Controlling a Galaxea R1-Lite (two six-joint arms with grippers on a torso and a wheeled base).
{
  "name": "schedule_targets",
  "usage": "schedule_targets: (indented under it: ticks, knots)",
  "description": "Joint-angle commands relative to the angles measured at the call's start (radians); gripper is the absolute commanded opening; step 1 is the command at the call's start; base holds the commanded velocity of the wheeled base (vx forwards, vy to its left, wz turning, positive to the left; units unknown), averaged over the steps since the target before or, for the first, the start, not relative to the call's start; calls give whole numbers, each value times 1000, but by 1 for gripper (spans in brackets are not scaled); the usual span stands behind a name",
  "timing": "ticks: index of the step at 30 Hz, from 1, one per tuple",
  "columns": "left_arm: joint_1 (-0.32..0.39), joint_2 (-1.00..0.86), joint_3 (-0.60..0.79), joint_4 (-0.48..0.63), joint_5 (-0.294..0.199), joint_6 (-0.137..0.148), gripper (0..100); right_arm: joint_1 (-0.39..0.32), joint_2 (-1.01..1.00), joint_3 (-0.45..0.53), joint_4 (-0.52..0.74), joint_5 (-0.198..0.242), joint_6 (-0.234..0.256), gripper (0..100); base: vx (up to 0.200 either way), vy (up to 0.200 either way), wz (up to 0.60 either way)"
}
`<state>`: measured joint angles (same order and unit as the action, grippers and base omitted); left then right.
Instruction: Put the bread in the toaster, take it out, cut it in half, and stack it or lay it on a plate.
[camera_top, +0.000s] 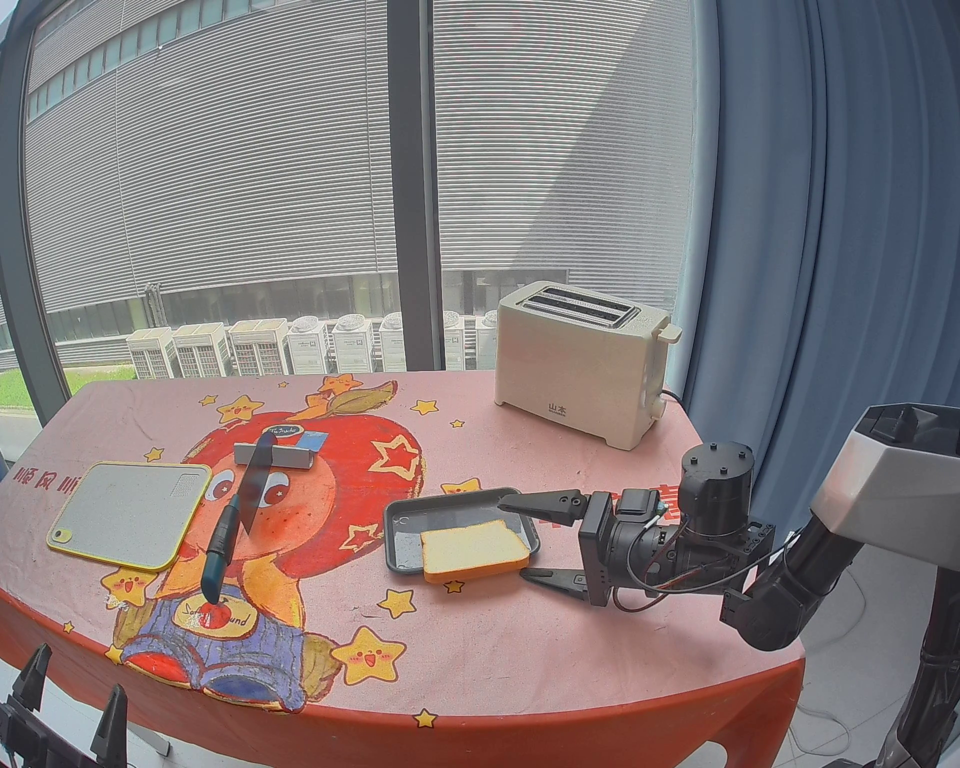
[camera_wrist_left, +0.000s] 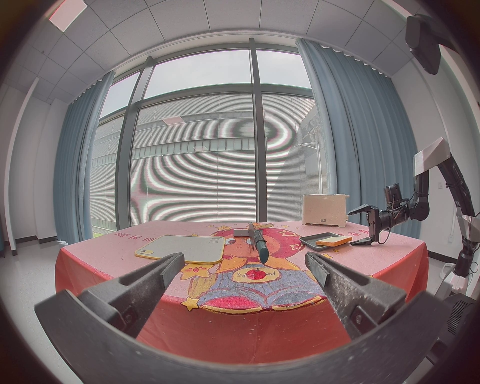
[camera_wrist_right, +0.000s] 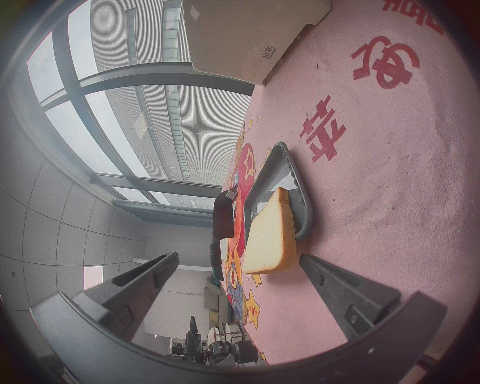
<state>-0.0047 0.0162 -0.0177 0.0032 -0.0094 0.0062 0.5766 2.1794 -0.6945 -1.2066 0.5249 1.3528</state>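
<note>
Your right end effector (camera_top: 515, 538) is open, its fingers spread wide and turned sideways low over the desk (camera_top: 600, 650), with one finger over the far side of the tray (camera_top: 400, 520) and the other just off the tray's near rim. It grips nothing. You can see the bread (camera_top: 474, 550) at the mouth of those fingers, and the right wrist view shows a gap between each finger and the slice. The bread is a single pale slice with a brown crust. It lies partly in the dark grey tray, tilted, with its near edge riding over the tray's near rim toward the cloth. The white toaster (camera_top: 575, 365) stands at the far right of the desk by the window, well apart from the tray, both slots facing up. To your left, the knife (camera_top: 235, 520) rests with its blade propped on a small grey block (camera_top: 275, 455) and its dark handle pointing toward the near edge. The cutting board (camera_top: 130, 513) lies flat just beside the knife, nearer the desk's left edge. Your left end effector (camera_wrist_left: 244, 257) is also open and holds nothing, and it hangs off the near left corner, below the desk's edge.
</note>
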Motion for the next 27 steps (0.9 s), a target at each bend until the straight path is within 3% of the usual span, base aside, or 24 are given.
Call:
schedule_targets:
  ticks: [1,27]
  knots:
    - [0,-16,18,0,0,0,100,-3,8,-5,-4,1,0,100,0,0,0]
    - [0,-16,18,0,0,0,100,0,51,-33,-2,1,2,100,0,0,0]
